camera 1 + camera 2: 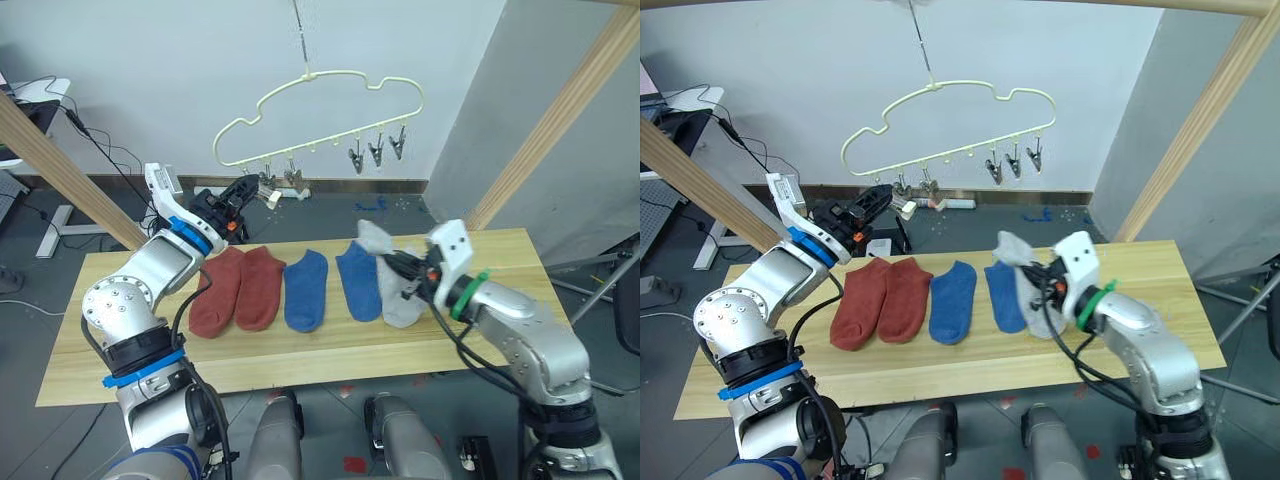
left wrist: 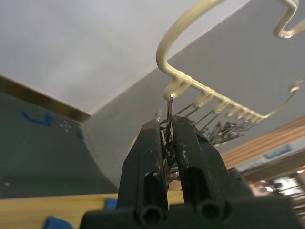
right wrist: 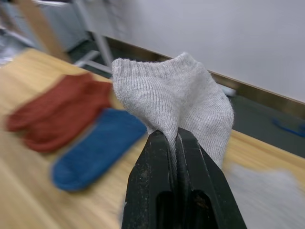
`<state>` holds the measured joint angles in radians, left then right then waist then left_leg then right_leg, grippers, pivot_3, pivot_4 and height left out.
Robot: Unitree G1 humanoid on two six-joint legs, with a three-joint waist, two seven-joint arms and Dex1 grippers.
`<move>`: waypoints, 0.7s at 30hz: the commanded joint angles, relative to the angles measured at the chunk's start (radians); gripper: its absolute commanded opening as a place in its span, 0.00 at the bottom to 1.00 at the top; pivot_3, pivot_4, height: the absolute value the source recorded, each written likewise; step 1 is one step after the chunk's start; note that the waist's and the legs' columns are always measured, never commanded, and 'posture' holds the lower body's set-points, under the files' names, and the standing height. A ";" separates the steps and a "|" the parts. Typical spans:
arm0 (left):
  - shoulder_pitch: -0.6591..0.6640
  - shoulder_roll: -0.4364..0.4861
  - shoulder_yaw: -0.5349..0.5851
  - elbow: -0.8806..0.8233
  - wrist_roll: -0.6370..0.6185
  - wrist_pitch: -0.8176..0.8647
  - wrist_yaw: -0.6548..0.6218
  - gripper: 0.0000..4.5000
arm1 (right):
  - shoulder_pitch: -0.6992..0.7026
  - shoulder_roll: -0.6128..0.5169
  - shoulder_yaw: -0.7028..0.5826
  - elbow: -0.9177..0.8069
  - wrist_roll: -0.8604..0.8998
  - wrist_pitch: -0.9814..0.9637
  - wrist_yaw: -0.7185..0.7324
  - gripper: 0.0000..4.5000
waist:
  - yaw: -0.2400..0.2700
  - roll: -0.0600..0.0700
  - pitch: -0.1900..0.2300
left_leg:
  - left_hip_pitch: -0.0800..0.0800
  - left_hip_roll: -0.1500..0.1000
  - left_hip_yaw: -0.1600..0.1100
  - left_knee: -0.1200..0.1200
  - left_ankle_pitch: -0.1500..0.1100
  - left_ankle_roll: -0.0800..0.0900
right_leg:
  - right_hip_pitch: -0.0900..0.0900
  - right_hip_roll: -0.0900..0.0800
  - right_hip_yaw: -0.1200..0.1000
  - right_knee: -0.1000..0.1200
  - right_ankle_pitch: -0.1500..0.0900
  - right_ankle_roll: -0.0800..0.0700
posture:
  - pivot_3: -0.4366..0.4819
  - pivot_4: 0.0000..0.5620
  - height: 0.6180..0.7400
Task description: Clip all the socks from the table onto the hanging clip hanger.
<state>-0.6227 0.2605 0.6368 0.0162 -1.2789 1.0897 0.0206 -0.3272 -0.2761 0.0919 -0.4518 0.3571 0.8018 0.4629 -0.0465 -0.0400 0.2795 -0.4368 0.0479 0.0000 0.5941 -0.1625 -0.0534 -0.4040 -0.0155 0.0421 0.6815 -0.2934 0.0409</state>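
The pale-yellow clip hanger (image 1: 322, 100) hangs above the far edge of the table (image 1: 300, 355). My left gripper (image 1: 245, 190) is raised to its leftmost grey clip (image 2: 169, 112) and is shut on it. My right gripper (image 1: 397, 263) is shut on one light grey sock (image 1: 374, 236), held a little above the table's right part. A second grey sock (image 1: 402, 302) lies flat below it. Two blue socks (image 1: 306, 290) (image 1: 358, 282) and two rust-red socks (image 1: 218, 292) (image 1: 262, 288) lie side by side across the table's middle.
Thick wooden poles slant up at the left (image 1: 60, 165) and at the right (image 1: 560, 120). Other grey clips (image 1: 377, 152) hang free along the hanger's right half. Cables and a white desk (image 1: 40, 95) sit on the floor at the far left.
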 commanded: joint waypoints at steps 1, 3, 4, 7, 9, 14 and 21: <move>0.004 0.015 -0.008 -0.018 -0.119 0.035 0.069 0.00 | -0.084 0.072 0.085 0.022 -0.011 -0.029 -0.026 0.02 | 0.003 0.000 0.000 | 0.000 0.000 0.000 0.000 0.000 0.000 | 0.000 0.000 0.000 0.000 0.000 0.000 | 0.49 0.51 1.00; 0.011 0.025 -0.025 -0.024 -0.151 0.039 0.084 0.00 | -0.124 0.087 0.134 0.060 -0.046 -0.070 -0.019 0.02 | 0.013 0.000 0.000 | 0.000 0.000 0.000 0.000 0.000 0.000 | 0.000 0.000 0.000 0.000 0.000 0.000 | 0.50 0.51 1.00; 0.013 0.030 -0.034 -0.027 -0.162 0.037 0.089 0.00 | -0.138 0.094 0.146 0.073 -0.052 -0.081 -0.016 0.02 | 0.016 -0.001 0.000 | 0.000 0.000 0.000 0.000 0.000 0.000 | 0.000 0.000 0.000 -0.001 0.000 0.000 | 0.50 0.51 1.00; 0.018 0.036 -0.052 -0.027 -0.183 0.017 0.108 0.00 | -0.166 0.111 0.163 0.105 -0.057 -0.102 -0.011 0.02 | 0.023 -0.001 0.000 | -0.001 -0.001 -0.001 0.000 0.000 0.000 | 0.000 -0.001 -0.001 -0.001 0.002 -0.003 | 0.50 0.51 1.00; 0.027 0.039 -0.066 -0.032 -0.194 0.004 0.115 0.00 | -0.184 0.130 0.166 0.123 -0.058 -0.111 -0.013 0.02 | 0.023 -0.001 0.000 | -0.002 -0.001 -0.001 0.000 0.000 -0.001 | 0.000 -0.002 -0.002 -0.001 0.002 -0.004 | 0.50 0.51 1.00; 0.071 0.051 -0.100 -0.067 -0.234 -0.008 0.123 0.00 | -0.213 0.148 0.180 0.146 -0.070 -0.135 -0.008 0.02 | 0.020 -0.001 0.001 | -0.002 -0.001 -0.001 0.000 0.000 -0.001 | 0.000 -0.002 -0.002 -0.001 0.003 -0.004 | 0.52 0.52 1.00; 0.087 0.070 -0.135 -0.071 -0.266 -0.052 0.133 0.00 | -0.247 0.145 0.199 0.170 -0.086 -0.160 0.009 0.02 | 0.021 -0.001 0.001 | -0.002 -0.001 -0.001 -0.001 0.000 -0.001 | -0.001 -0.002 -0.002 -0.001 0.002 -0.004 | 0.53 0.52 1.00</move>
<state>-0.5475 0.3190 0.5109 -0.0334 -1.5245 1.0458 0.1458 -0.5523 -0.1349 0.2815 -0.2610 0.2751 0.6699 0.4574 -0.0256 -0.0412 0.2801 -0.4385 0.0467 -0.0006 0.5936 -0.1626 -0.0541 -0.4045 -0.0179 0.0403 0.6804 -0.2912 0.0371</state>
